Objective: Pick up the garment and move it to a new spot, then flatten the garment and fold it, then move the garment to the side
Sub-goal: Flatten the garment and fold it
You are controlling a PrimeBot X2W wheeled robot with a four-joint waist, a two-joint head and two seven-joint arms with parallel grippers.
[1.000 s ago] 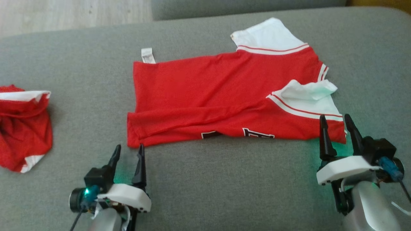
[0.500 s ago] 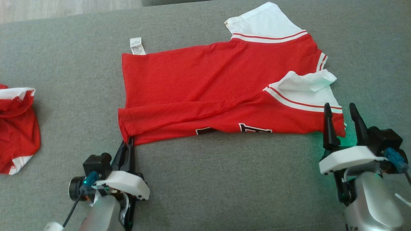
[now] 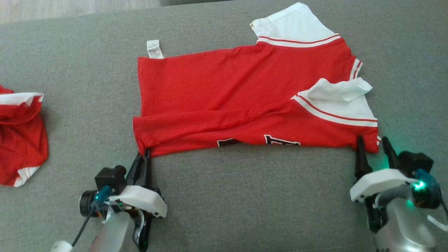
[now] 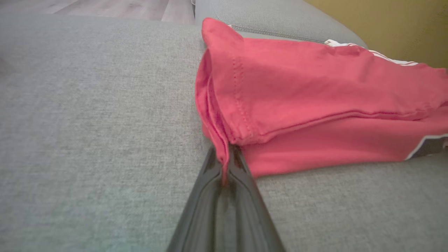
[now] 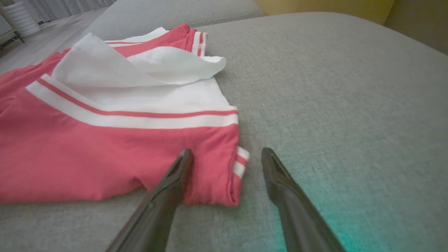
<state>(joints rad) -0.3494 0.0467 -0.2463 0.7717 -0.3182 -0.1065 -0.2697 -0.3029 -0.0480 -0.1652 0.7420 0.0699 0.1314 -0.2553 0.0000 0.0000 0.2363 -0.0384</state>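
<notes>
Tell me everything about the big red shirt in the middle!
The red cloth shirt with white striped sleeves lies partly folded over on the grey fabric cushion. A white label sticks out at its hem; dark letters show along its near edge. The left gripper pinches one hem corner; the open right gripper straddles the sleeve corner.

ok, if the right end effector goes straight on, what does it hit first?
Probably the corner hem of the garment, which lies between the open fingers of the right end effector; height gap unclear.
</notes>
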